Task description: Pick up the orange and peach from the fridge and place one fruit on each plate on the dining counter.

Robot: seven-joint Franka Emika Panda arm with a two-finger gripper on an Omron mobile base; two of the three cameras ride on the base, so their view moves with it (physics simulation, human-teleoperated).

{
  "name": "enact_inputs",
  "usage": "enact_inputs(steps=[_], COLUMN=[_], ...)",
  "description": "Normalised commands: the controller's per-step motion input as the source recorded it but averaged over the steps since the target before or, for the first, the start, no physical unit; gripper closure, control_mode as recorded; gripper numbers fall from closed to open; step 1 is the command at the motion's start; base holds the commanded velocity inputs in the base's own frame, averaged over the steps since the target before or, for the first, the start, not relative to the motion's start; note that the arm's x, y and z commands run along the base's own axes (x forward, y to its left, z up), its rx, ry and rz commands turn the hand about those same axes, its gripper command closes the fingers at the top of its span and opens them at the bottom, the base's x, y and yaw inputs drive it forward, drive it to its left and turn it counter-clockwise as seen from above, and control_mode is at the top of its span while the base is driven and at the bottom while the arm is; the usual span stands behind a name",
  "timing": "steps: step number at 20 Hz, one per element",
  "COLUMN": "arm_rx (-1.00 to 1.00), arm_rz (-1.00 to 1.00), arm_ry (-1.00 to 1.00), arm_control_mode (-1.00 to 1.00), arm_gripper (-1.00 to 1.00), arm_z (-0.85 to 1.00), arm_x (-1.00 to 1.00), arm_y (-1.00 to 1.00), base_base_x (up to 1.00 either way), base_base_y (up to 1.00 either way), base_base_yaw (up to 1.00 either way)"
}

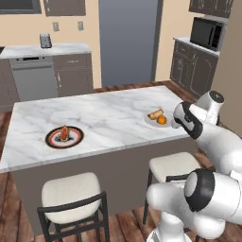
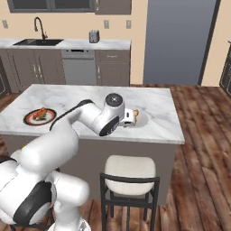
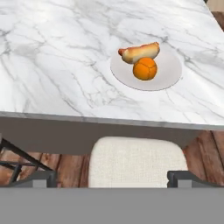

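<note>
1. Hand [image 3: 112, 177] state: in the hand view the two finger tips stand wide apart at the lower edge, with nothing between them. It hangs off the near edge of the tabletop [image 3: 57, 65], above a cushioned stool [image 3: 138, 162].
2. Orange [image 3: 145, 68] location: it rests on the white plate [image 3: 168, 70], touching a hot dog [image 3: 139, 51] on its far side.
3. Second plate [image 1: 64, 137]: dark-rimmed, well to the left on the tabletop, carrying an upright orange-red item that is too small to identify.
4. Peach: likely not yet delivered; the grey fridge [image 1: 127, 42] stands closed against the far wall.
5. Risks:
   - Withdrawing low could catch the tabletop edge or the stool.
   - A round orange may roll off if the plate is jolted.
   - The second plate's existing item leaves little room; a peach set there could roll off.
</note>
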Motion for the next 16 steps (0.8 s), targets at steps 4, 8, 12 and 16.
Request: enact_inputs(steps=[4,8,12,16], arm_rx=[-0.02,-0.06,-0.01,0.01], arm_rz=[-0.01,-0.06,-0.16,-0.29], arm_ry=[-0.02,-0.03,-0.03,-0.01], arm_control_mode=[-1.00,-1.00,-1.00,-1.00], arm_gripper=[-1.00,-1.00,-1.00,-1.00], arm_z=[0.20,0.12,0.00,0.05], arm_x=[-1.00,-1.00,-0.80,-0.26], arm_y=[0.79,0.95,0.85,0.60], base_base_x=[0.00,0.00,0.00,0.00], base_base_y=[0.00,0.00,0.00,0.00], base_base_yaw=[0.00,0.00,0.00,0.00])
